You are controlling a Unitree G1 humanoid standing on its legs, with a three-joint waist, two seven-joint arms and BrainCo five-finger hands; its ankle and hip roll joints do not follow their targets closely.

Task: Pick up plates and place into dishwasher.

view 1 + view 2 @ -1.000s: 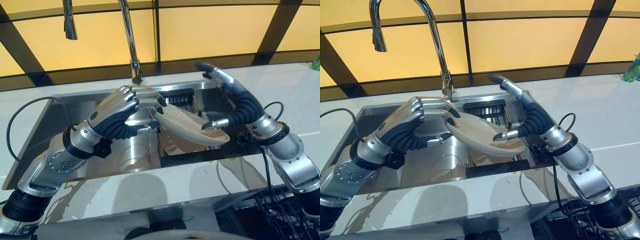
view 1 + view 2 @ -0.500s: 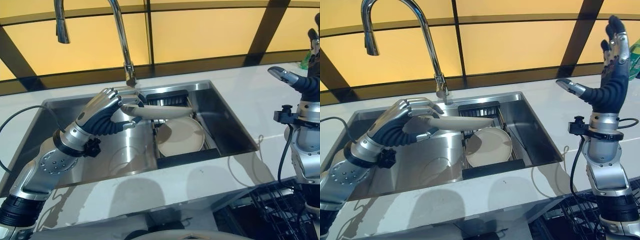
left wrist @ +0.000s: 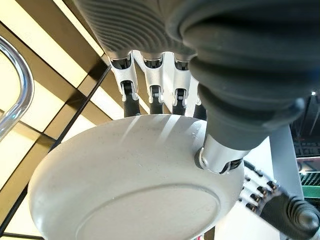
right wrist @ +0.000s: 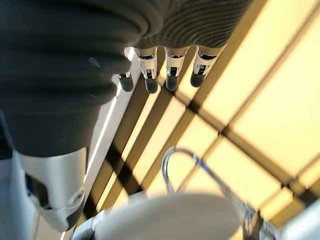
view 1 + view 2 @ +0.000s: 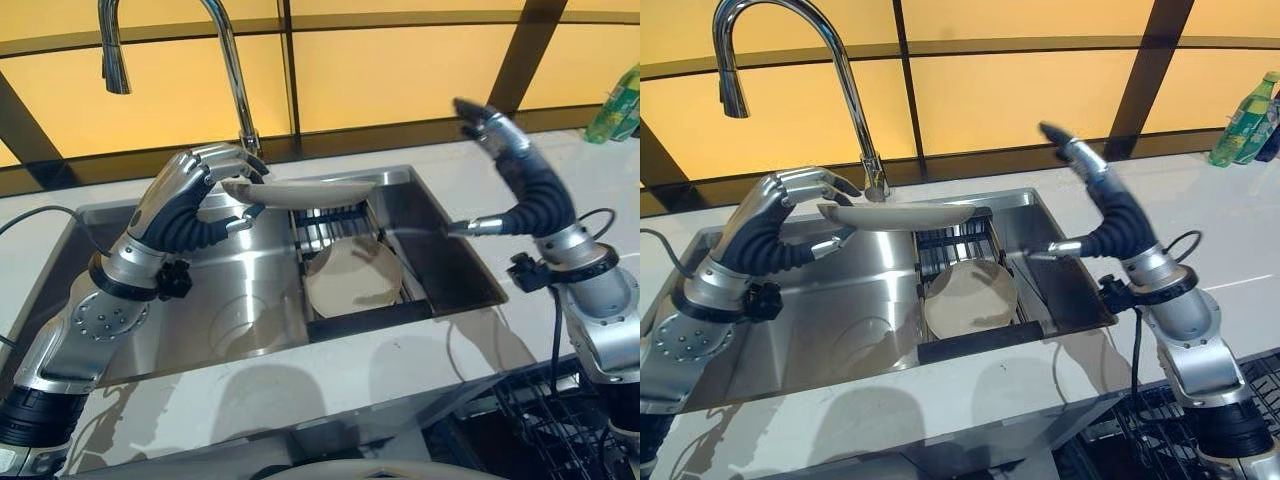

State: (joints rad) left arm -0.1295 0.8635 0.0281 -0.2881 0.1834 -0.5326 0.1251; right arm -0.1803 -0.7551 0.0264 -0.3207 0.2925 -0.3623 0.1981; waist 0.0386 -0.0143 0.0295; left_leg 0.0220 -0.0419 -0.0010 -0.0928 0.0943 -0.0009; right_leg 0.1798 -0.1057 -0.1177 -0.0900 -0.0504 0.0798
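The steel sink [image 5: 150, 300] sits sunk into the pale counter [image 5: 380, 370], its left basin bare and roomy, while the right part holds a dark rack [image 5: 340, 225] with a second plate [image 5: 352, 278] lying in it. The tall faucet [image 5: 845, 90] arches up from behind the sink's back edge, its base just behind the lifted plate [image 5: 295, 192], so that side is tight. This plate is held above the sink, roughly level, over the divide between basin and rack, with open air beneath it down to the sink floor. The left hand [image 5: 195, 195] grasps it at its left rim, fingers curled over the top and the thumb pressed on the underside, which the left wrist view shows plainly. The plate [image 3: 135, 185] is round, cream-white and faintly speckled, shallow, with a raised foot ring underneath. The right hand [image 5: 1110, 215] hangs over the sink's right edge, well apart from the plate, fingers straight and thumb pointing toward it, holding nothing. Far right on the counter stands a green bottle [image 5: 1238, 120]. Below the counter's front edge, at lower right, a dark wire dishwasher rack [image 5: 560, 420] shows.
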